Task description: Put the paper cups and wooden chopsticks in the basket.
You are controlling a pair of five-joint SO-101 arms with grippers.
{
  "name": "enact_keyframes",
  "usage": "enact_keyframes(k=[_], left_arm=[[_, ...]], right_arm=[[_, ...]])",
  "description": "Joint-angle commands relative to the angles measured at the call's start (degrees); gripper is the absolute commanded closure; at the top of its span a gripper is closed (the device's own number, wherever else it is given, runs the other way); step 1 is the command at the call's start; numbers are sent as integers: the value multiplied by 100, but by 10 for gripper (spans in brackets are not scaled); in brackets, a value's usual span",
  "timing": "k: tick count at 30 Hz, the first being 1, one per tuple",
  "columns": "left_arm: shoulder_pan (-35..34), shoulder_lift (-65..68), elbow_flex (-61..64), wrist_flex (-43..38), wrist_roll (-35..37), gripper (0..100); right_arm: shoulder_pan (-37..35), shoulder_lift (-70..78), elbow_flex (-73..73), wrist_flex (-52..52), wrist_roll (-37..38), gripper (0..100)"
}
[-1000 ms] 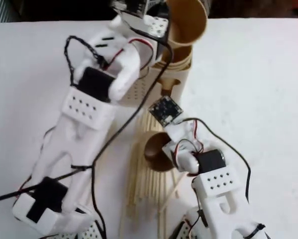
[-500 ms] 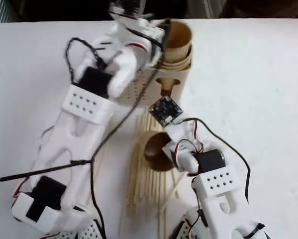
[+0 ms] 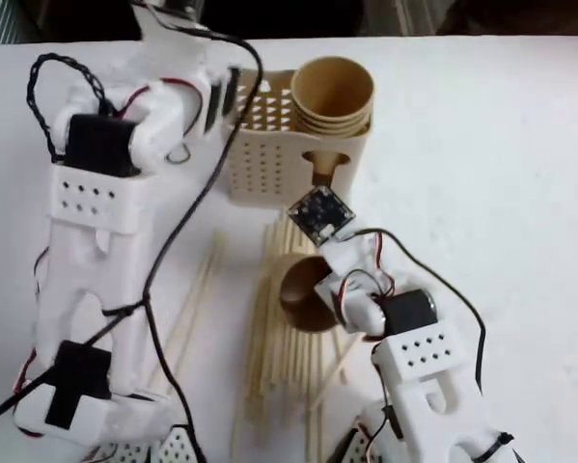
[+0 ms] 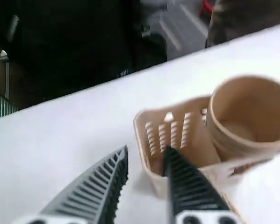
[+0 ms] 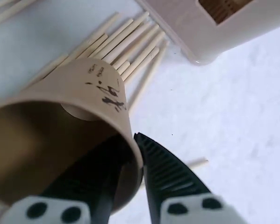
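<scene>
Right end effector [image 5: 132, 140] clamped on rim of a paper cup [image 5: 60, 116]; left end effector [image 4: 146, 150] fingers apart, empty.
Held cup lies on its side over wooden chopsticks [image 3: 289, 357] on table [image 3: 481, 145], near basket [image 3: 260, 159]; stacked cups [image 3: 332, 92] stand inside basket.

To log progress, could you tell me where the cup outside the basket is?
High view: the paper cup is held in the right gripper, over the chopsticks, near the basket.

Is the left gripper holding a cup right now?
No, the left gripper is open and empty beside the basket, which holds the stacked cups.
</scene>
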Motion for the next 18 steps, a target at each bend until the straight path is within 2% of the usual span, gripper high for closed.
enact_keyframes(k=[1,9,12,18], left_arm=[[-136,-321,-264,404,-193,961],[-259,-1323,738,536,-176,979],[-268,-2053,1670,193,-176,979],[-927,-3556,4193,-905,-176,978]], right_arm=[[48,-101,-79,-101,9,981],[84,-101,-1134,910,-149,981],[198,-101,-1749,1270,-149,981],[171,-101,-2831,1868,-149,981]])
